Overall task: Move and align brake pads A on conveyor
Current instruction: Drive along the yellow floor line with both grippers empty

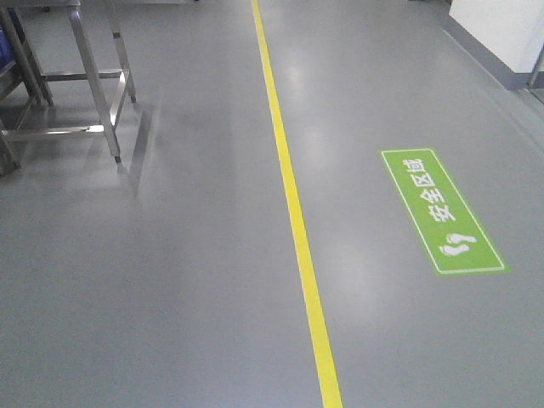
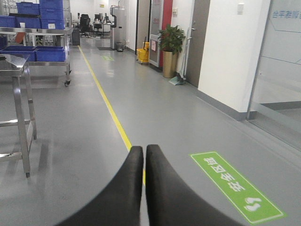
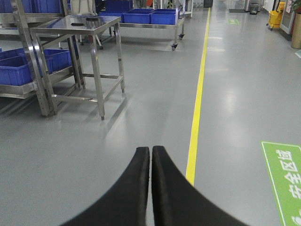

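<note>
Neither the brake pads A nor the conveyor appears in any of the three views, so their position cannot be told.

In the left wrist view, the left gripper [image 2: 144,154] fills the bottom centre, its two black fingers pressed together along a thin seam and holding nothing. The right gripper [image 3: 151,154] sits the same way at the bottom centre of its own view, two fingers closed on each other and empty.

In the front view, one yellow line [image 1: 293,204] runs down the grey floor [image 1: 170,280] from the top centre to the bottom edge. One green floor sign [image 1: 442,212] with white characters and two white footprints lies right of the line. The legs of a steel table [image 1: 93,76] stand in the upper left.

In the right wrist view, two blue crates [image 3: 137,17] sit side by side on a wheeled trolley [image 3: 175,33] at the top, and more blue crates fill the racks [image 3: 19,70] at the left edge. In the upper middle of the left wrist view there are one potted plant [image 2: 171,40] and one yellow mop bucket [image 2: 143,54].
</note>
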You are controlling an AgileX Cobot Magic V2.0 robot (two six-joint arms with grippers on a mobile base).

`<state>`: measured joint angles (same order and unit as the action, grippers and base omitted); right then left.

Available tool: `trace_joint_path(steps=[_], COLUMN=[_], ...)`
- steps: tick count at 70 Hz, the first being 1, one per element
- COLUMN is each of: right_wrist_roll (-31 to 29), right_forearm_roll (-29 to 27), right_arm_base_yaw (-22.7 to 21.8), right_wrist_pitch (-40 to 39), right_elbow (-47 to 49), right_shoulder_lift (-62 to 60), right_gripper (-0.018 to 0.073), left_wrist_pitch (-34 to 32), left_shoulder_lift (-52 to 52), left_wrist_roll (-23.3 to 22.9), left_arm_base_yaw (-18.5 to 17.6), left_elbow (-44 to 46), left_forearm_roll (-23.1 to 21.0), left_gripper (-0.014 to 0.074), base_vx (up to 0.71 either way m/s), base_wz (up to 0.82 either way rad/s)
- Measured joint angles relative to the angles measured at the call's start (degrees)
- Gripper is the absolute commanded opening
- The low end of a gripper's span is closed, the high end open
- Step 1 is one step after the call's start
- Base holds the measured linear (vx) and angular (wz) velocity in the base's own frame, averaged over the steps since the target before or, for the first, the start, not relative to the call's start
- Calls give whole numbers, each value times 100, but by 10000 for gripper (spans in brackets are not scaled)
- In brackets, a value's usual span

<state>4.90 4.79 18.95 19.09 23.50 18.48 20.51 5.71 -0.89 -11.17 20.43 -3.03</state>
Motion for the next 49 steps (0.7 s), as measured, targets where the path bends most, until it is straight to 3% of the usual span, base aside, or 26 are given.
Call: trace_joint_path(steps=[49], right_wrist_roll=[0], right_forearm_roll=[0], right_arm_base_yaw=[0], right_wrist_pitch=[74], right_elbow=[0], right_shoulder_lift=[0], right_gripper=[-6], left_wrist_pitch=[0], left_shoulder_lift=[0], left_wrist_roll=[0], left_arm_base_yaw=[0], left_elbow=[0], left_forearm_roll=[0], left_gripper=[-6], base_vx=[57], base_wz=[4])
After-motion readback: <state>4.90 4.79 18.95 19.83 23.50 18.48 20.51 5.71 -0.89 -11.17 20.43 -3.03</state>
